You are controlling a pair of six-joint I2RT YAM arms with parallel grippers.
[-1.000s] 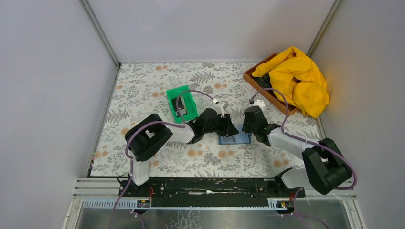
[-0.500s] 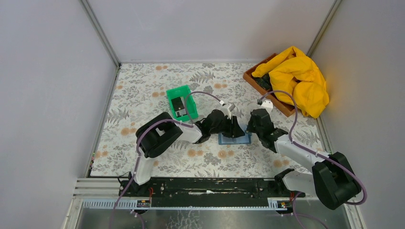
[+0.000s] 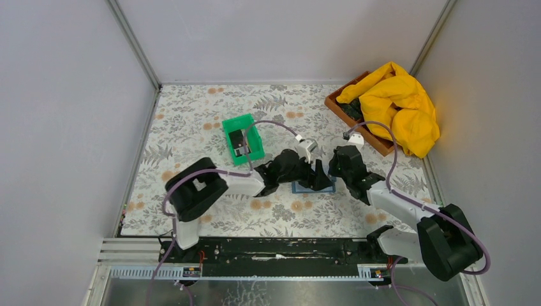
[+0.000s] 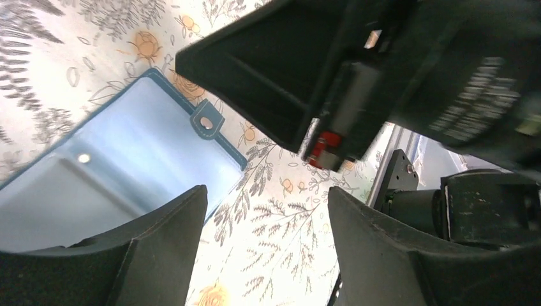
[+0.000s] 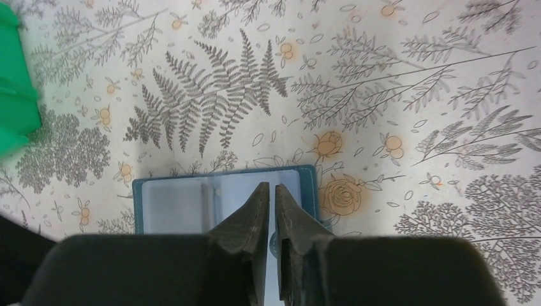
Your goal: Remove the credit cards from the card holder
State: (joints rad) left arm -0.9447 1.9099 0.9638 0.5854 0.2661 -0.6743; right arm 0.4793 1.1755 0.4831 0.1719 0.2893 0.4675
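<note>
The steel-blue card holder [image 3: 300, 189] lies open on the floral table, mostly hidden under my grippers in the top view. In the right wrist view the card holder [image 5: 178, 205] shows pale panels with no dark card on them. My right gripper [image 5: 272, 187] is shut, its tips just above the holder's right panel. My left gripper [image 4: 268, 194] is open and empty, low over the table beside the card holder's [image 4: 127, 153] snap tab [image 4: 206, 122]. A dark credit card [image 3: 238, 141] lies in the green tray [image 3: 253, 130]. In the top view my left gripper [image 3: 317, 176] and right gripper [image 3: 332, 171] nearly meet.
A brown wooden box [image 3: 341, 109] with a yellow cloth [image 3: 399, 105] stands at the back right. The green tray's corner [image 5: 14, 108] shows at the left of the right wrist view. Grey walls enclose the table on three sides.
My left gripper has moved right and forward, away from the green tray and over the card holder. My right arm shifted slightly right and rose a little.
</note>
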